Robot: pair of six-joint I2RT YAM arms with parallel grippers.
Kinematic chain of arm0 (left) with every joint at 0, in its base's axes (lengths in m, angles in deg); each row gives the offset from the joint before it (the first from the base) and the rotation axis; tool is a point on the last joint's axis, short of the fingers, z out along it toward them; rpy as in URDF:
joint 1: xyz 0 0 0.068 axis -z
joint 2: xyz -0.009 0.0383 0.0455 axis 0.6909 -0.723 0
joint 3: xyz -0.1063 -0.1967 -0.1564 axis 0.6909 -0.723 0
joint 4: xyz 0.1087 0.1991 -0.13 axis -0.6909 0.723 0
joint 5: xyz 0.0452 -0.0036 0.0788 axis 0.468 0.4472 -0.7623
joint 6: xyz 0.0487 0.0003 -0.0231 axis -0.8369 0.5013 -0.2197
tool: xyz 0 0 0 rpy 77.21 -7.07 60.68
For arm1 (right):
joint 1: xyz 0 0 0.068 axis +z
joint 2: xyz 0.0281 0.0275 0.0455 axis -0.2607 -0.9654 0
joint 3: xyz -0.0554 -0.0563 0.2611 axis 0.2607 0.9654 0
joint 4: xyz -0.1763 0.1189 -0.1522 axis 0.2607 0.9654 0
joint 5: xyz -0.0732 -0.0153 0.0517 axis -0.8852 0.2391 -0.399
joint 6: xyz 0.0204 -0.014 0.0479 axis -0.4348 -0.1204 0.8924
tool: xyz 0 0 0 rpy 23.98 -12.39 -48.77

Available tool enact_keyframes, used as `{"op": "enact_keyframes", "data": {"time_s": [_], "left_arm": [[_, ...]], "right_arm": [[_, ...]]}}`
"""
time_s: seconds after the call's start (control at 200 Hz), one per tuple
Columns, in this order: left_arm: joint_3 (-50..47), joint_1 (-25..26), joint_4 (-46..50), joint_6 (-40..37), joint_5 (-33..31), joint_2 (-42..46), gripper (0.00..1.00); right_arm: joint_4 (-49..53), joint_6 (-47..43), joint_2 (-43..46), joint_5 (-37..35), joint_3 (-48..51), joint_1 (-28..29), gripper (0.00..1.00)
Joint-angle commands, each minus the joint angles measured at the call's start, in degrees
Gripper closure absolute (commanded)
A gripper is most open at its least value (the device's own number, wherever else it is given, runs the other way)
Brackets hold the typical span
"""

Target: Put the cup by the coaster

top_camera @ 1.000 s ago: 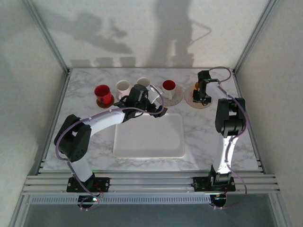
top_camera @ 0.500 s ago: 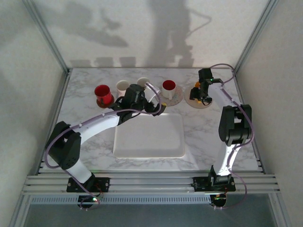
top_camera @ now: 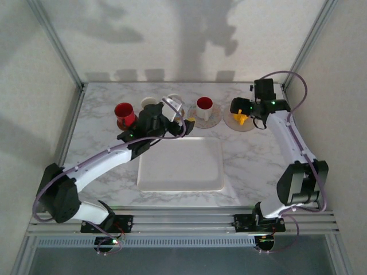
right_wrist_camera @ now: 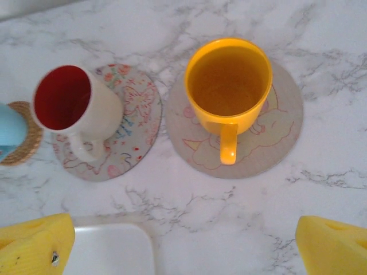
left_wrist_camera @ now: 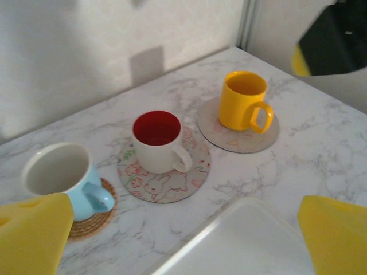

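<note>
The marble tabletop (top_camera: 246, 166) fills the middle of the top view, with the white tray (top_camera: 180, 166) at its centre. The right tool (right_wrist_camera: 183, 246) hangs wide open, gripping nothing (its yellow pads (right_wrist_camera: 34, 246) sit in the wrist view's lower corners). The left tool (left_wrist_camera: 183, 240) is likewise spread and empty. The round coaster (right_wrist_camera: 281, 132) lies at the tabletop's upper right. The yellow cup (right_wrist_camera: 229, 86) stands upright on it.

Narrow gap between yellow cup (right_wrist_camera: 228, 86), white cup (right_wrist_camera: 86, 109); bare marble (right_wrist_camera: 229, 212) before tray (right_wrist_camera: 109, 249).
</note>
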Motion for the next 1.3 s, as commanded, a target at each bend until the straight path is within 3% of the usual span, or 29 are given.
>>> {"op": "enact_keyframes", "data": {"time_s": [0.0, 0.395, 0.641, 0.771, 0.956, 1.197, 1.297], "left_arm": [[-2.1, 0.3, -2.1, 2.3, -6.6, 4.9, 0.0], [-17.6, -0.7, -7.8, 4.8, -25.9, 23.3, 0.0], [-27.7, -4.7, -7.2, 5.6, -31.1, 36.5, 0.0], [-32.5, -9.5, -6.6, 5.7, -31.0, 41.5, 0.0], [-40.2, -14.7, -10.7, 5.9, -31.3, 44.0, 0.0], [-45.5, -19.9, -18.1, 7.1, -32.6, 40.6, 0.0], [-47.4, -21.3, -21.7, 7.4, -34.1, 38.9, 0.0]], "right_arm": [[-0.6, 0.2, 5.2, 2.1, 2.4, 0.4, 0.01], [-9.2, 0.1, 21.5, 1.6, 15.0, 0.4, 0.01], [-18.3, -0.1, 28.9, 2.0, 27.7, 0.4, 0.01], [-25.3, 0.1, 33.3, 0.0, 36.0, 0.5, 0.01], [-39.9, -0.5, 37.7, -5.0, 48.2, 0.5, 0.01], [-45.9, -4.5, 39.8, -12.6, 57.2, 0.5, 0.01], [-54.0, -5.0, 39.5, -14.4, 63.0, 0.5, 0.01]]}}
